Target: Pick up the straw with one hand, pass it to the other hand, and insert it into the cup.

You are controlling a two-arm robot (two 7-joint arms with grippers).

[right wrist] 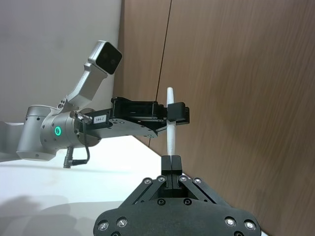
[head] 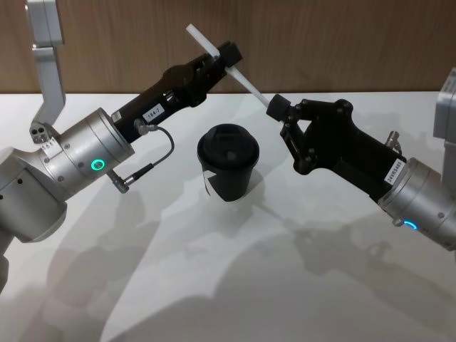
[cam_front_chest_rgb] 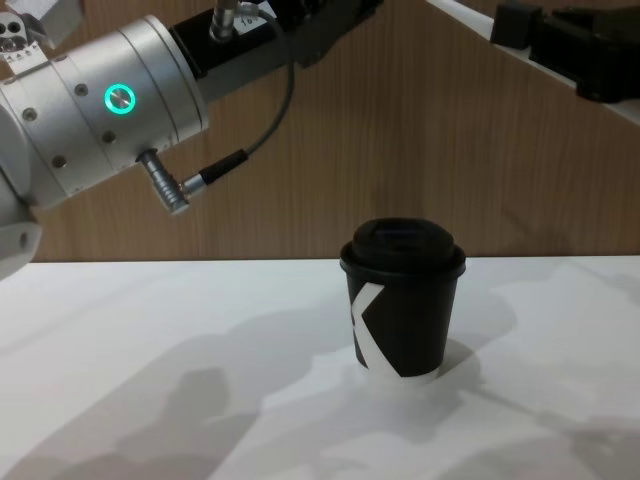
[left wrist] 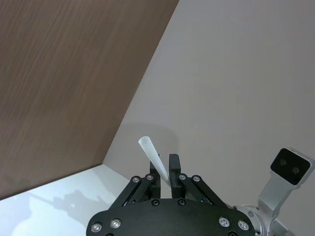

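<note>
Left gripper: raised over the far side of the table, fingers pinched on the straw toward its upper end. Right gripper: facing it, lower and to the right, fingertips closed on the straw's lower end. Both hold it at once.

Grey cable loops off the left wrist, clear of the straw. Cup stands upright on the white table, lid on, below and between the grippers, nothing touching it. Wood-panel wall behind.

Straw slants in the air: high end sticks out past the left fingers, low end at the right fingertips, above and behind the cup.
</note>
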